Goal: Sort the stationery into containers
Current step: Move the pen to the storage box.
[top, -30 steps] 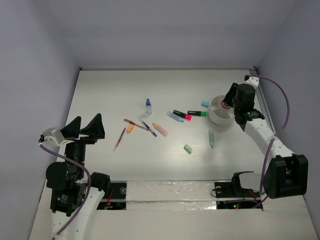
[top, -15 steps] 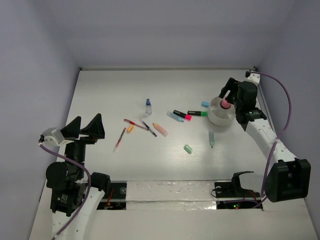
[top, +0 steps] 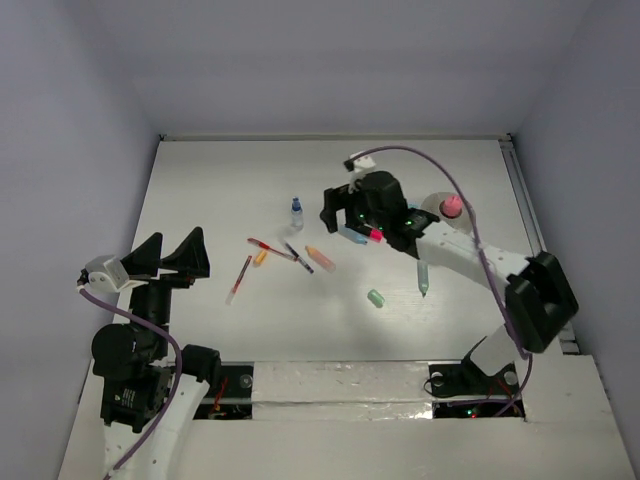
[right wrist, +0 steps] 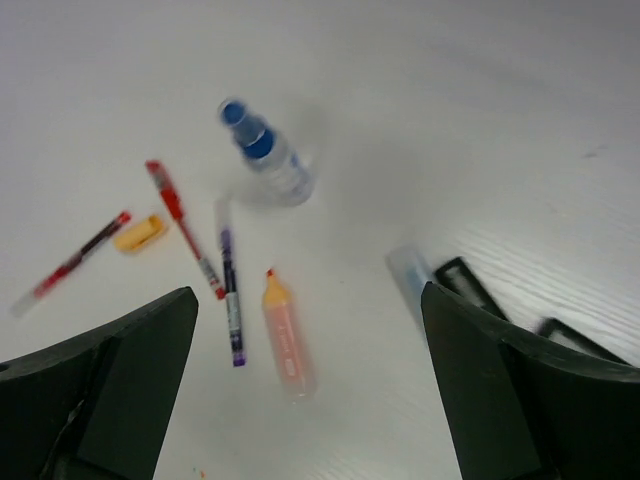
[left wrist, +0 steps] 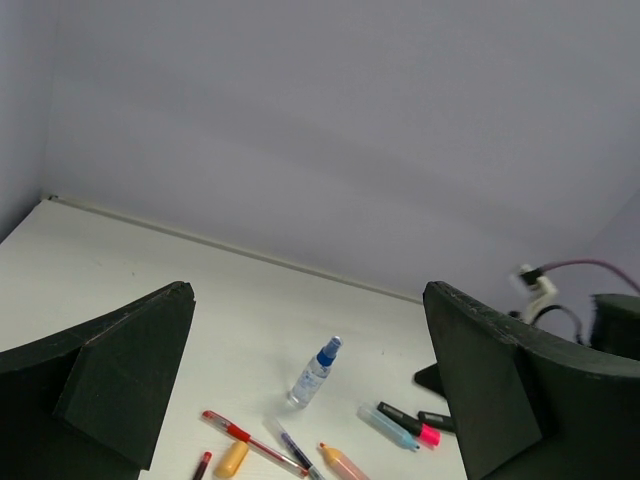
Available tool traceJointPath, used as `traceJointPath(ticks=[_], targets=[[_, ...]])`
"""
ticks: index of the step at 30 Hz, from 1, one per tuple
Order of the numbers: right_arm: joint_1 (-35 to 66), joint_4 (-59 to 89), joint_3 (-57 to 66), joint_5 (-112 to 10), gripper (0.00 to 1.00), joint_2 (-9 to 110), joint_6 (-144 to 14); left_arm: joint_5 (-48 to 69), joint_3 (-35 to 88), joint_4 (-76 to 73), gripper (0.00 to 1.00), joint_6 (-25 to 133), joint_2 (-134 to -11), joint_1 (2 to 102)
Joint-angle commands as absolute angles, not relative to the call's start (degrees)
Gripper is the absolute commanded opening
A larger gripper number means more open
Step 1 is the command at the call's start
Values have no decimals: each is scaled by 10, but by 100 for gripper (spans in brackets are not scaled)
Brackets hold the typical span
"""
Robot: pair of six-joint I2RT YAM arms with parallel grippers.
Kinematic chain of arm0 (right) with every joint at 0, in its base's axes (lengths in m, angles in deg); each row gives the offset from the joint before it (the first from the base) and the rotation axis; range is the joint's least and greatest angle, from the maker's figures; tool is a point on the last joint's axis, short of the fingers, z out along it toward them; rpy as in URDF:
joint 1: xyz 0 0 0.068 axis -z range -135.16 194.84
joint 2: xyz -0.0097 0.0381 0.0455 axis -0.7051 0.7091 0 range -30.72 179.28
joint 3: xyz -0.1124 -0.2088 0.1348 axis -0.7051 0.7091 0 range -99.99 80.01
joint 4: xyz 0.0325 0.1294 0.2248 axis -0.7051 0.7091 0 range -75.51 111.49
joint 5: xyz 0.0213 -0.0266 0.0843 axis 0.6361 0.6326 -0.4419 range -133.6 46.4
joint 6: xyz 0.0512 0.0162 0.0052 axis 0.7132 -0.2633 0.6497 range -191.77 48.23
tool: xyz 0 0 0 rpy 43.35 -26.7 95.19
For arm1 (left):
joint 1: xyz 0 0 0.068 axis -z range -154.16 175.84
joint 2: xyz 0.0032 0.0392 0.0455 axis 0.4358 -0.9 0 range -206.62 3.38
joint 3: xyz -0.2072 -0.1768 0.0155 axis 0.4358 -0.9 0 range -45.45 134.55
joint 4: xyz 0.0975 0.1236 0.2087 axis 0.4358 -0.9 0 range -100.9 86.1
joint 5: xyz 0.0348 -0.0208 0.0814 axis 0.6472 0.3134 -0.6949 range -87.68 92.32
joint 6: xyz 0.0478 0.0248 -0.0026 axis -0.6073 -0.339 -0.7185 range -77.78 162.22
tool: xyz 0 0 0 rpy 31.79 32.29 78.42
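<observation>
right gripper point(right wrist: 308, 300) is seen spread wide with nothing held between the fingers, hung over the middle of the table point(top: 220, 180). spotted under it in the wrist view: a small blue-capped bottle point(right wrist: 265, 150), then a purple pen point(right wrist: 231, 300) and an orange highlighter point(right wrist: 285, 340) laid side by side, with a red pen point(right wrist: 185, 230) angled just left of them. a light blue marker point(right wrist: 410, 280) is partly cut off by the right finger.

left gripper point(top: 168, 256) is held wide open too, empty, up off the table at the near left and well apart from everything.

the round whitish cup point(top: 436, 203) is found at the far right, partly hidden behind the right arm, and a pink-capped thing point(top: 452, 207) can be seen sitting in it.

left loose on the table: a second red pen point(top: 240, 278), a short orange piece point(top: 261, 257), a pink marker point(top: 373, 236), a mint marker point(top: 423, 277) and a mint eraser point(top: 376, 298), the last two nearer the arm bases.
</observation>
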State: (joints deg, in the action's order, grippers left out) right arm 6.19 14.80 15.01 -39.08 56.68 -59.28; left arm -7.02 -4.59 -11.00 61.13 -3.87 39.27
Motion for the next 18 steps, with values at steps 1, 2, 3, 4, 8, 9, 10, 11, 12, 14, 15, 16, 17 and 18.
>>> traceJointPath(ticks=[1,2,3,4,8,9,10,11,12,14,15,16,17,18], targets=[[20,119,101,-464,100,634,-653,-59,-47,-79,99,605,-44,395],[13,112,93,-477,99,650,-657,-59,-47,-79,99,605,-44,395],[6,108,79,-483,99,683,-660,-59,-47,-79,99,605,-44,395],[-1,106,69,-482,99,700,-659,-59,-47,-80,99,605,-44,395],[-1,104,16,-457,96,771,-647,-58,-47,-80,99,604,-45,395],[-1,104,5,-447,95,783,-646,-57,-47,-81,99,604,-46,395],[-1,104,-7,-440,95,796,-647,-56,-47,-81,99,604,-46,395],[-1,104,-31,-436,95,820,-648,-55,-47,-81,99,604,-46,395],[-1,107,-46,-421,95,833,-649,-56,-47,-80,99,604,-46,395],[-1,121,-91,-406,95,870,-652,-55,-47,-80,99,603,-47,395],[-1,125,-105,-400,95,883,-654,-53,-47,-80,99,603,-47,395],[-1,129,-116,-387,95,892,-653,-54,-47,-80,99,603,-48,395],[-1,127,-124,-382,95,899,-653,-53,-47,-80,99,603,-48,395],[-1,125,-133,-377,95,908,-653,-53,-47,-81,99,603,-48,395]])
